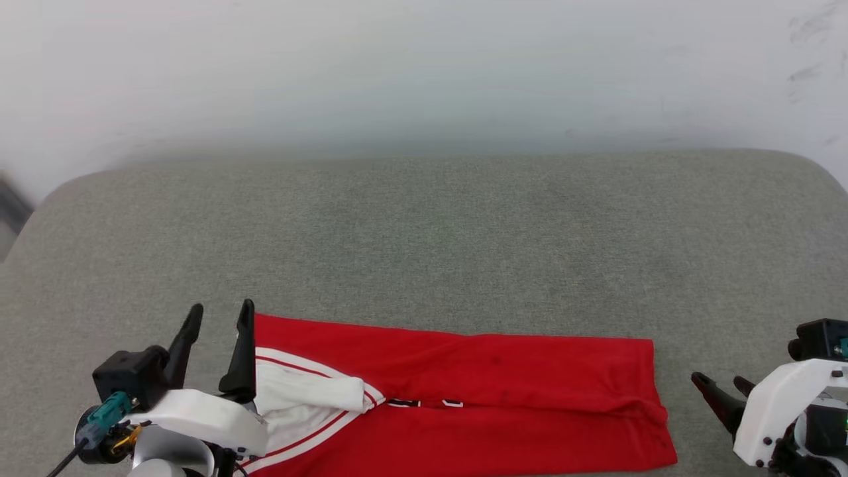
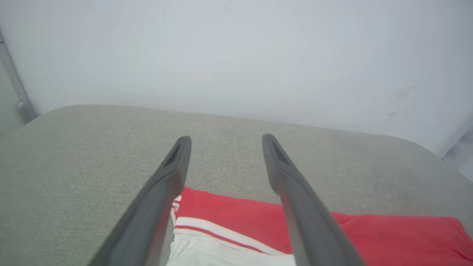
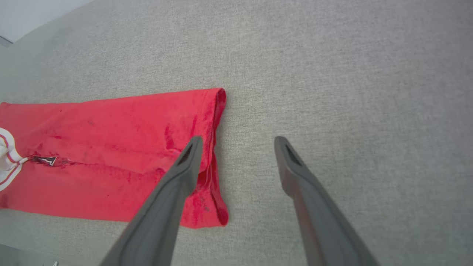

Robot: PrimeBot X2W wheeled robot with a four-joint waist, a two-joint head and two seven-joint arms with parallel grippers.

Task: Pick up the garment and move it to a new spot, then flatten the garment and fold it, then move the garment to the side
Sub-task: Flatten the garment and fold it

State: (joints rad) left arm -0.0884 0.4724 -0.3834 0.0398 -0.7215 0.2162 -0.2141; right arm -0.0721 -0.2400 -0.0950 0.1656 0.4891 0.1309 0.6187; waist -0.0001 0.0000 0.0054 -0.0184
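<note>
The red jersey [image 1: 497, 384] lies near the front edge of the counter, doubled lengthwise into a long band running left to right. Its white sleeve [image 1: 305, 391] with striped trim sits on top at the left end. A sliver of black lettering [image 1: 424, 403] shows along the line where the two long flaps meet. The hem [image 1: 652, 397] forms the right end and is a little rumpled at its near corner. By that look the lengthwise fold is done, and the crosswise fold is the step in hand.

The left hand [image 1: 221, 306] stands at the band's far left corner, fingers apart and empty. One finger lines up with the cloth's edge from above, but it is held well clear of the cloth. The right hand [image 1: 717, 379] hovers just beyond the hem, also spread wide and holding nothing.

To do this well, I judge each hand should take both layers at once rather than only the upper flap, or the band will open along its middle line as it lifts. The right hand would best pinch the hem mid-width, where the flaps meet. It should carry the hem low towards the sleeve end so the edges line up, while the left hand pins that end against dragging. The fabric looks thin and may slide on itself, so a slow carry would help, after first smoothing the rumpled corner.

The grey cloth-covered counter [image 1: 424, 252] stretches well behind and to the right of the band, and a white wall [image 1: 424, 66] rises behind it.
</note>
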